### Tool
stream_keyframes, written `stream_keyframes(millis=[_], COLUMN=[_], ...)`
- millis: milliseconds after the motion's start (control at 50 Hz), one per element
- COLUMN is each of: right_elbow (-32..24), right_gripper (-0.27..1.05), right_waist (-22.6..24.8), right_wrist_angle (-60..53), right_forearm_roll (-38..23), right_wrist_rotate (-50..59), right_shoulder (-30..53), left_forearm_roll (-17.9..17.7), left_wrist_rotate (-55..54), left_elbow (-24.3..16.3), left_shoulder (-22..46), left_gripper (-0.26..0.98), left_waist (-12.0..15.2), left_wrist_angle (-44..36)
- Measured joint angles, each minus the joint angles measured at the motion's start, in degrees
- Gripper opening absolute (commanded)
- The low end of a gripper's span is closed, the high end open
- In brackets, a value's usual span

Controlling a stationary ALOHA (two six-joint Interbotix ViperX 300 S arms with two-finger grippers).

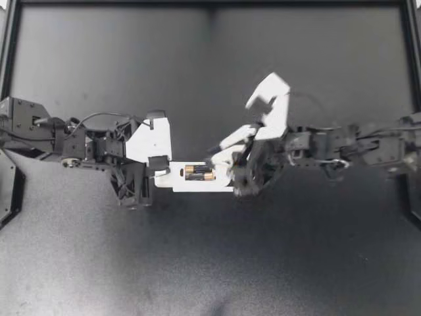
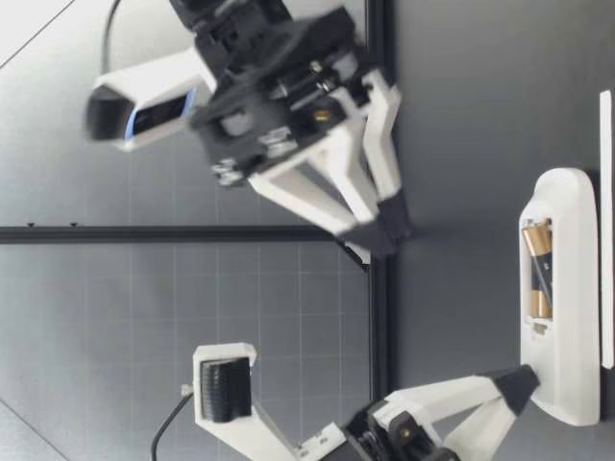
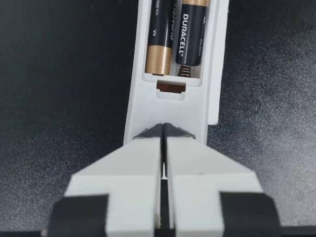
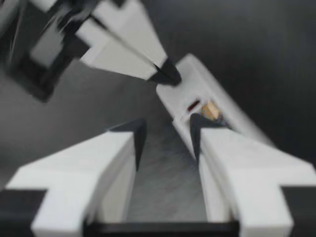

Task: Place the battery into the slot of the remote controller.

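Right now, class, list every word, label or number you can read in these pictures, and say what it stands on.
battery by the spring: a brand name in white capitals, legible in the left wrist view; not quoted here.
second battery: small white print, too small and cut off to read.
remote controller: no print visible.

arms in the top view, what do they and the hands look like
The left arm and right arm are black, boxy segments with thin cables looped along them. The left hand and right hand have white wedge-shaped fingers with black tips and black bands at their bases.
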Motion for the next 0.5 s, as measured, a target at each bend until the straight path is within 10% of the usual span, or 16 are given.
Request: stream_keyframes(millis=[500], right_elbow=[-1.49], right_gripper=[-0.13], right_waist=[0.09], right_wrist_angle=[10.55], right_forearm_roll=[-1.49], right_wrist_rotate=[18.46], right_shoulder=[1.14], left_forearm_roll=[-0.70], left_wrist_rotate=[-0.09], left_elbow=[-0.70], left_shoulder=[0.09], left_gripper=[-0.15], left_waist=[0.00], left_wrist_angle=[2.29])
